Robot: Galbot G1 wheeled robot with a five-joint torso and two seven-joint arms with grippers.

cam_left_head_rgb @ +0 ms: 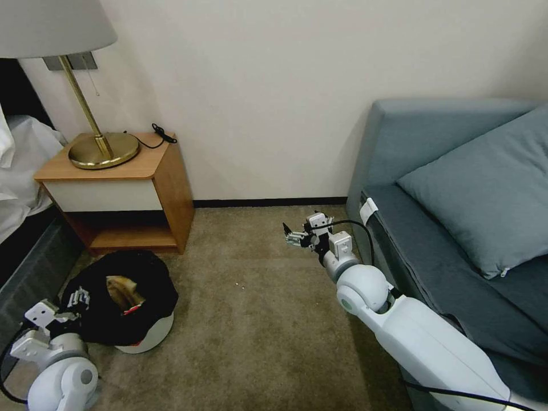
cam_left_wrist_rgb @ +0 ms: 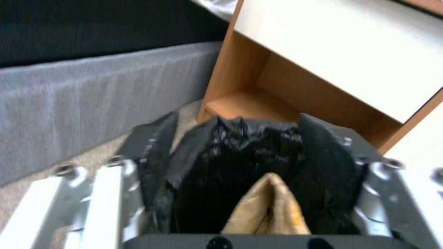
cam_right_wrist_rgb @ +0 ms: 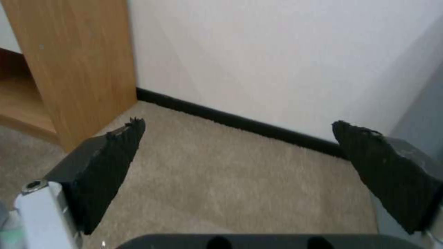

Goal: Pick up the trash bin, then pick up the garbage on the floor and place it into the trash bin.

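Note:
The trash bin (cam_left_head_rgb: 145,335) stands upright on the carpet at the lower left, its black bag (cam_left_head_rgb: 151,279) draped over rim and sides. Inside lie garbage pieces: a tan paper bag (cam_left_head_rgb: 122,288) and a bit of red packet (cam_left_head_rgb: 132,311). My left gripper (cam_left_head_rgb: 77,299) is opening above the bin's near-left rim. In the left wrist view the left gripper (cam_left_wrist_rgb: 237,138) is open above bunched black bag (cam_left_wrist_rgb: 240,152), and the tan paper bag (cam_left_wrist_rgb: 270,207) shows below. My right gripper (cam_left_head_rgb: 297,235) hangs open over bare carpet near the sofa; in its own view the right gripper (cam_right_wrist_rgb: 237,122) holds nothing.
A wooden nightstand (cam_left_head_rgb: 165,177) with a brass lamp (cam_left_head_rgb: 103,151) stands just behind the bin. A bed frame (cam_left_head_rgb: 28,262) lies at the left and a blue-grey sofa (cam_left_head_rgb: 456,240) at the right. Open carpet (cam_left_head_rgb: 257,325) lies between them, up to the wall.

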